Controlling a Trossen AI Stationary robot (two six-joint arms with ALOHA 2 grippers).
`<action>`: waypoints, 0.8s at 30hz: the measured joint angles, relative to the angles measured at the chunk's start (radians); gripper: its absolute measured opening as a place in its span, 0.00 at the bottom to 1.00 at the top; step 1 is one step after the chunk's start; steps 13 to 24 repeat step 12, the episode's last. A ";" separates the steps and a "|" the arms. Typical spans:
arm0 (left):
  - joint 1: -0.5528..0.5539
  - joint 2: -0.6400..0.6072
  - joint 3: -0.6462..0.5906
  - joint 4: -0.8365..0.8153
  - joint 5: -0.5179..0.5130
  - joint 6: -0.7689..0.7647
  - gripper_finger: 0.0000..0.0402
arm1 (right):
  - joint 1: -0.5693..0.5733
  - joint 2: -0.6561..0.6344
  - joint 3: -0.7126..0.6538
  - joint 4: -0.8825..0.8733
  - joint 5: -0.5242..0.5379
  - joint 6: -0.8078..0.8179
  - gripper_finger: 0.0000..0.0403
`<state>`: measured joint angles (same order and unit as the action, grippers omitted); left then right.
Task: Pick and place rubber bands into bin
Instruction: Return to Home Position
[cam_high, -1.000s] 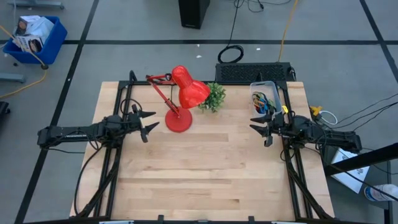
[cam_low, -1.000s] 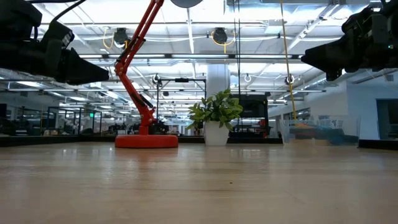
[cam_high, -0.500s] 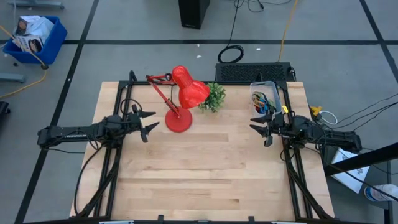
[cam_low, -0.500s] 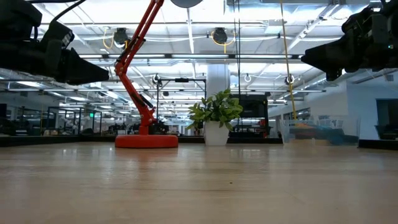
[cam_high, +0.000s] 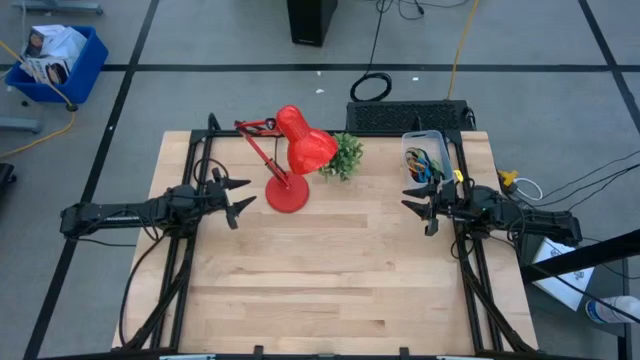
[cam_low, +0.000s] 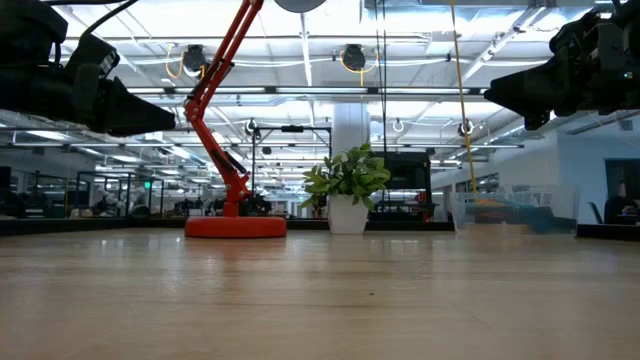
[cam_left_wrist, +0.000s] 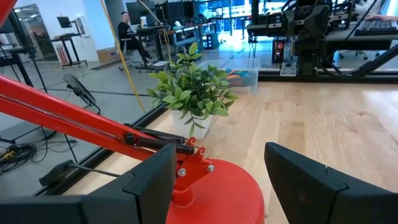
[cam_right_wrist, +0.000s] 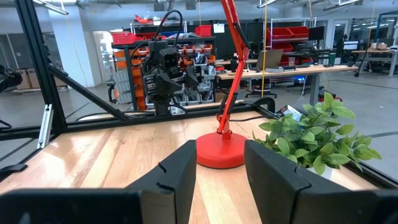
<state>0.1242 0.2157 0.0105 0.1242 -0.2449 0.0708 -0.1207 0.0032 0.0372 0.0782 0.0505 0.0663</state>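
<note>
Both arms hover above the desk (cam_high: 330, 280), fingers empty.
The left fingers (cam_left_wrist: 149, 180) stand wide apart, just short of the red lamp (cam_high: 287, 197); the right fingers (cam_right_wrist: 273, 168), parted less widely, hang well across the desk from them. The bin (cam_high: 424, 133) sits just beside the right fingers, toward the desk's back edge, with the rubber bands (cam_high: 422, 160) heaped inside it.
</note>
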 joint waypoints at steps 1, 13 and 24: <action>0.000 0.000 0.000 0.000 0.000 0.000 0.63 | 0.000 0.000 0.000 0.000 0.000 0.000 0.32; 0.000 0.000 0.000 0.000 0.000 0.000 0.63 | 0.000 0.000 0.000 0.000 0.000 0.000 0.32; 0.000 0.000 0.000 0.000 0.000 0.000 0.63 | 0.000 0.000 0.000 0.000 0.000 0.000 0.32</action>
